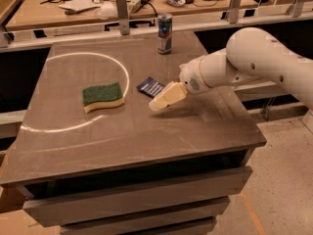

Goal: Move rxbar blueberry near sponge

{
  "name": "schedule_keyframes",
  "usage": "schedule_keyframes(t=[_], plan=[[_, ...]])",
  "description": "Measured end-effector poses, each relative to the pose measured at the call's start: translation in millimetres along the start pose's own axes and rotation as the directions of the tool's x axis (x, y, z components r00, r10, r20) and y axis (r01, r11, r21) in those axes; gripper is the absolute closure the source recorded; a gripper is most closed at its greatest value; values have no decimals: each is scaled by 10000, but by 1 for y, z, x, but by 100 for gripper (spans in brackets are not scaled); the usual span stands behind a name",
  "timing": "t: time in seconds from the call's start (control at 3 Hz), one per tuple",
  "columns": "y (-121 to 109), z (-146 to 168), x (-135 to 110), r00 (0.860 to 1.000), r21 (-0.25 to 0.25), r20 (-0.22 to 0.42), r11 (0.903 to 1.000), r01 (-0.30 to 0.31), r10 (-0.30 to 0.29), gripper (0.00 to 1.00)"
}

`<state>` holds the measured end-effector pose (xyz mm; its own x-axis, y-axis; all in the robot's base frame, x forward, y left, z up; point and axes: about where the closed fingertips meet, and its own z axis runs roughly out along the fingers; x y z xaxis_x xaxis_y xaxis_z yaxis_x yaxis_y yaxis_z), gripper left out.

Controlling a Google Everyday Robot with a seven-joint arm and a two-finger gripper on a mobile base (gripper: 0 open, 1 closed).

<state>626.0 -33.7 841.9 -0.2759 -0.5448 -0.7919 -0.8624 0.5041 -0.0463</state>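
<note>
Your end effector sits low over the table, at the rxbar blueberry's right end; you cannot tell its state; the bar lies flat near the sponge, not touching.

Seemingly plastic claw over glossy tabletop

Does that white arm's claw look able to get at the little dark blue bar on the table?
Probably yes. The claw hangs right beside the rxbar blueberry, with nothing between them; the sponge and the can lie well away from that gap.
</note>
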Motion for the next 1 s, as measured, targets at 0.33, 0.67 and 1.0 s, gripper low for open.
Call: schedule_keyframes(t=[0.33,0.67,1.0], plan=[[2,3,3,10000,-40,8,10000,47,-47,25],[8,8,7,10000,-208,83,9998,46,-44,47],[10,10,7,9998,-306,187,9995,104,-98,71]])
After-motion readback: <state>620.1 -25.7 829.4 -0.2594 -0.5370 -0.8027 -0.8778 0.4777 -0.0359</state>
